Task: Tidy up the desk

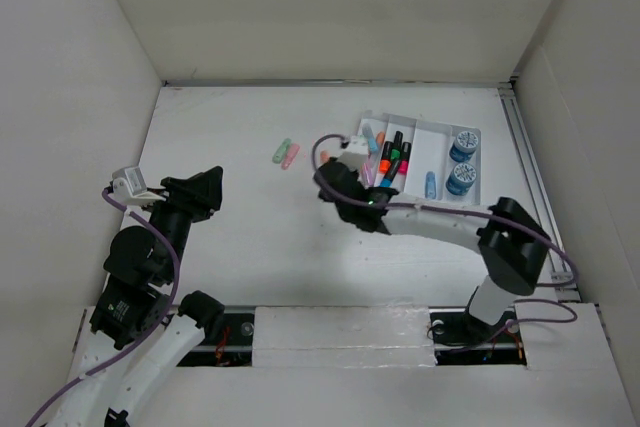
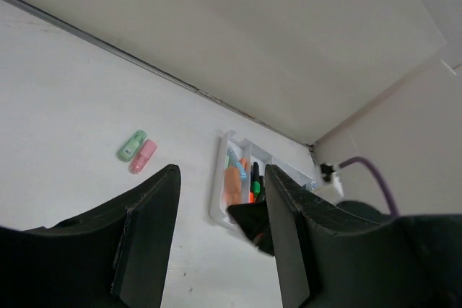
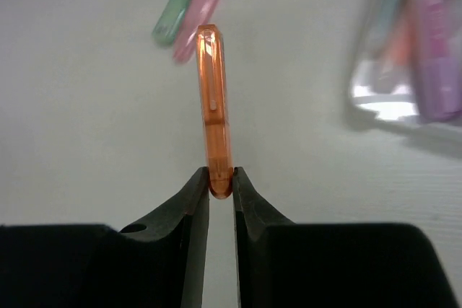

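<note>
Desk surface [image 1: 250, 247]: white, matte, walled in white, lying under both arms. Right claw [image 3: 220, 178]: pinching one end of an orange pen [image 3: 214, 99], which projects straight ahead. It sits just beside the near-left corner of the white tray [image 1: 437, 142] at the surface's far right. Left claw [image 2: 222, 178]: spread, nothing between its fingers, near the left wall. Green highlighter [image 1: 281, 151] and pink highlighter [image 1: 291, 156]: side by side, touching, beyond the pen tip. Tray contents: assorted markers [image 1: 395, 159], two blue round containers [image 1: 465, 142].
</note>
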Motion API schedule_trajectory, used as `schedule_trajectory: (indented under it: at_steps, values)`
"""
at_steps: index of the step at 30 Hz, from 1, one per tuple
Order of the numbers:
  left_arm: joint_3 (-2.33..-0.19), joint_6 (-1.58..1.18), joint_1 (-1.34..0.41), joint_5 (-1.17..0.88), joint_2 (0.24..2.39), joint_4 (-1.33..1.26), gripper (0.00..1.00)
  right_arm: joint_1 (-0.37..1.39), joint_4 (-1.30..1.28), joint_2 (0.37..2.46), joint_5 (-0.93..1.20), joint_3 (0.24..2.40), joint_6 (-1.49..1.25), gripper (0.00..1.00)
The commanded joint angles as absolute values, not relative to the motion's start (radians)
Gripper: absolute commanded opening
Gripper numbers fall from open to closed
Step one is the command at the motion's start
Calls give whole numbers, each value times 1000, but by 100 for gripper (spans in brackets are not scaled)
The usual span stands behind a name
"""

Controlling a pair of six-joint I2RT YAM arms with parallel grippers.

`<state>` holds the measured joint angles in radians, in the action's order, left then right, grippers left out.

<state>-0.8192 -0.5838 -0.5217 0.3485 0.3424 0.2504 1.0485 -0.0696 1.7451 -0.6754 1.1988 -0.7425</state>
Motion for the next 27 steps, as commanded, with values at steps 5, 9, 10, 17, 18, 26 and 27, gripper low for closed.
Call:
schedule_trajectory:
  at_steps: [5, 9, 10, 17, 18, 26, 27]
  values:
    - [-830, -565, -525, 336, 330, 196, 47, 622, -58, 1452, -692, 876, -979, 0]
    - [-830, -563, -525, 331, 336, 192, 46, 389, -25, 1408, -533, 804, -965, 2]
    - [-830, -564, -525, 331, 336, 192, 46, 388, -25, 1408, -532, 804, -965, 2]
    - [-830, -561, -525, 331, 339, 190, 46, 321, -60, 1460, -514, 893, -963, 54]
    - [-830, -563, -525, 331, 339, 192, 47, 351, -60, 1454, -531, 900, -950, 59]
    - [-830, -565, -525, 327, 339, 189, 46, 576, 69, 1544, -453, 1015, -888, 3]
    - [-828, -565, -525, 327, 341, 189, 46, 609, 78, 1578, -439, 1043, -878, 0]
